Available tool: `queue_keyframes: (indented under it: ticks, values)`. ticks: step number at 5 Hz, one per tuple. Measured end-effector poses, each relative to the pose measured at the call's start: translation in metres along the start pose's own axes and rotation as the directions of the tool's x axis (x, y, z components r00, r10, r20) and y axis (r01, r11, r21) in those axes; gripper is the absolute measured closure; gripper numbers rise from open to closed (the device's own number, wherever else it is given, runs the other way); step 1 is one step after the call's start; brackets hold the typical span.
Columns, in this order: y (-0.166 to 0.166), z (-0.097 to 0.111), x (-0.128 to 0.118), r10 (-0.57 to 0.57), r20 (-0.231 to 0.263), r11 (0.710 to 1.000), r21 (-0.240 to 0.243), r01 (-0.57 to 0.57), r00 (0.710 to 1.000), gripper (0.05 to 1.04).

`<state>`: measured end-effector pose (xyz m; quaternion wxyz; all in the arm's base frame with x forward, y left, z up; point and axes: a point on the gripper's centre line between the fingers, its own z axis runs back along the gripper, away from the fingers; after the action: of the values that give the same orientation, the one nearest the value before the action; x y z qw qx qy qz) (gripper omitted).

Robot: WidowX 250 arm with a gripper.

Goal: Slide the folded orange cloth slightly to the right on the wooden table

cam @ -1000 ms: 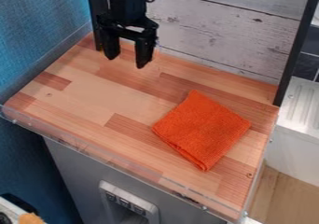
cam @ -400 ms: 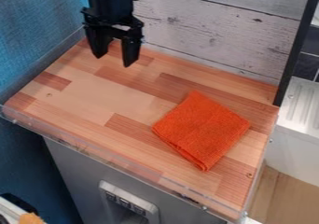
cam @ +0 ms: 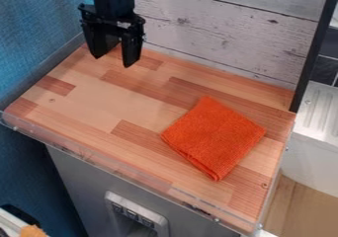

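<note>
One folded orange cloth (cam: pixel 212 138) lies flat right of the centre of the frame, set at a slant, and one black pincer (cam: pixel 113 61) hangs at the upper left, its two fingers spread apart with nothing between them. The cloth is well apart from the pincer, lower and to the right. Both are over a single worktop (cam: pixel 135 102) of wooden strips in pale and reddish brown, with a clear strip (cam: pixel 99 161) along its front edge. Two walls meet behind it: a blue one (cam: pixel 39 28) at the left and one of whitewashed planks (cam: pixel 224 33) across the top. One black post (cam: pixel 312 48) stands at the upper right, beside dark tiles (cam: pixel 323 73) and a white ridged surface (cam: pixel 321 112) at the right edge. Below the worktop is a grey front (cam: pixel 79 181) bearing one light panel (cam: pixel 127 200) with three small dark squares; wooden floor (cam: pixel 304 206) shows at the lower right.
</note>
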<state>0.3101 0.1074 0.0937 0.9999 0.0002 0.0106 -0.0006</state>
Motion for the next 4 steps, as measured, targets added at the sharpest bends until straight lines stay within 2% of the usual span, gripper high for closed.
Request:
queue_keyframes:
  ticks: [3,4]
  values:
    - [-0.0046,0.0047,0.0109,-0.004,0.007,1.0,-0.002,0.004,1.0,0.084]
    - [-0.0037,0.0004,0.0134,-0.019,0.011,1.0,-0.003,0.019,1.0,0.084]
